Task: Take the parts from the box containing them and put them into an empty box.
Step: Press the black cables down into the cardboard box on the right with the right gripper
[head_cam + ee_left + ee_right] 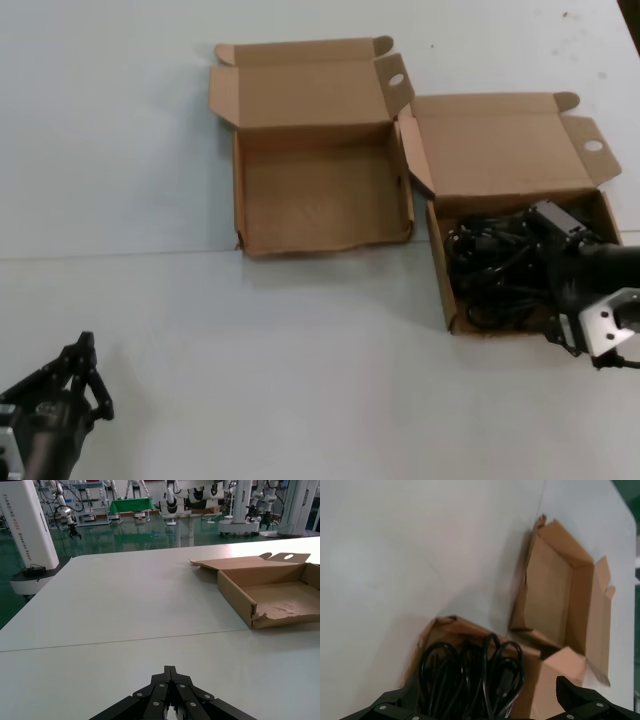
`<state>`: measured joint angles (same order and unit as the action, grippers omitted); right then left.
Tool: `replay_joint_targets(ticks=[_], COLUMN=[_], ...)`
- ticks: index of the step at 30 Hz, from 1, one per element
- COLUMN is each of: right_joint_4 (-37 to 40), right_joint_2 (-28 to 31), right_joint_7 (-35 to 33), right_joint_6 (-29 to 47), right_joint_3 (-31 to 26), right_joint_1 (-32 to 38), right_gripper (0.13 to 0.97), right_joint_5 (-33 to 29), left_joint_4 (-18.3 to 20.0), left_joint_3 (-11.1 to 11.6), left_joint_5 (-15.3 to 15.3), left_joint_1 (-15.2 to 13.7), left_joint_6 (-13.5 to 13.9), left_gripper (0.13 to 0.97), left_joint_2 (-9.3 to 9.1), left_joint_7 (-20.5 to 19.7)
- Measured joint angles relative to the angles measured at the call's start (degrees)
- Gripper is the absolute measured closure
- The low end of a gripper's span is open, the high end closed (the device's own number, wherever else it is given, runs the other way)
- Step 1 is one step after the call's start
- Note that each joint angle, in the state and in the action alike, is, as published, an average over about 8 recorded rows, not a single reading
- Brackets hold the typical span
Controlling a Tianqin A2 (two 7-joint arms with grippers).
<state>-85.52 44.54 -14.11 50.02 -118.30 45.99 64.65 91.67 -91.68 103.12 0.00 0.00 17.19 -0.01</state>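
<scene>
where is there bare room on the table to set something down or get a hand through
Bare table spans the near side, from the left gripper across to in front of both boxes, and left of the empty box. It is crowded at the right: the boxes touch, and the right gripper hovers above the cable-filled box.

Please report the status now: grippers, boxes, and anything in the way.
Right gripper open over cable box. Left gripper shut, parked near table's front edge. Empty box unobstructed.

Brown boxes [322, 190], black parts [495, 270]
</scene>
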Motion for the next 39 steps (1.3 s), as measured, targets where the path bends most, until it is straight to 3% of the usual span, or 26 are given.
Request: replay_joint_targets(ticks=[11, 17, 28, 39], right_joint_4=[-3.3, -4.4, -2.8, 2.1], right_joint_2=[-21.9, -30.1, -32.6, -30.6], right_joint_7=[0.0, 0.0, 0.0, 0.0], right_joint_6=[18.1, 23.7, 25.3, 23.7], right_joint_3=[28.2, 37.1, 39.9, 38.8], right_joint_1=[-6.1, -5.9, -5.3, -4.3], right_gripper=[0.129, 0.129, 0.129, 0.336], right_joint_5=[-27.6, -36.9, -37.5, -32.5], left_joint_4=[0.0, 0.0, 0.0, 0.0], left_joint_3=[0.0, 0.0, 0.0, 0.0], left_joint_5=[0.0, 0.0, 0.0, 0.0], left_joint_1=[0.0, 0.0, 0.0, 0.0], left_joint_6=[0.0, 0.0, 0.0, 0.0], left_gripper=[0.941, 0.941, 0.941, 0.941], left_joint_2=[0.00, 0.00, 0.00, 0.00], left_joint_7=[0.0, 0.0, 0.0, 0.0])
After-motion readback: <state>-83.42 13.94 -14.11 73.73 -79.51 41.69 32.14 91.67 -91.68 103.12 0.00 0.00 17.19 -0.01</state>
